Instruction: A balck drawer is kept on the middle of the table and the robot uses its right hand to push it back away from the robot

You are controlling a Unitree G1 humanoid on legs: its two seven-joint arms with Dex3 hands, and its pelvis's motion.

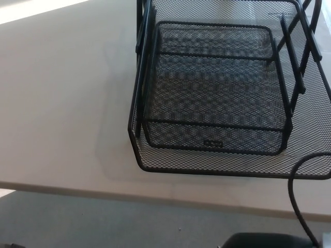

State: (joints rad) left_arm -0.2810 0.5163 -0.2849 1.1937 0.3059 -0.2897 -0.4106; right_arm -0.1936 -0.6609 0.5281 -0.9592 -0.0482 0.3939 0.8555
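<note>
A black wire-mesh drawer [207, 166] sits on the pale table [62, 103], right of the middle and close to the near edge. A smaller mesh tray [214, 93] rests inside its frame, with upright black bars along both sides. At the bottom edge, right of centre, a black rounded part of my right hand [269, 241] shows. It is below the table edge and clear of the drawer. Only its top is visible. Only a dark bit of my left hand shows in the bottom left corner.
A black cable [294, 199] curves up from the bottom right and crosses the table edge just in front of the drawer's near right corner. Grey floor [103, 222] shows below the table's front edge.
</note>
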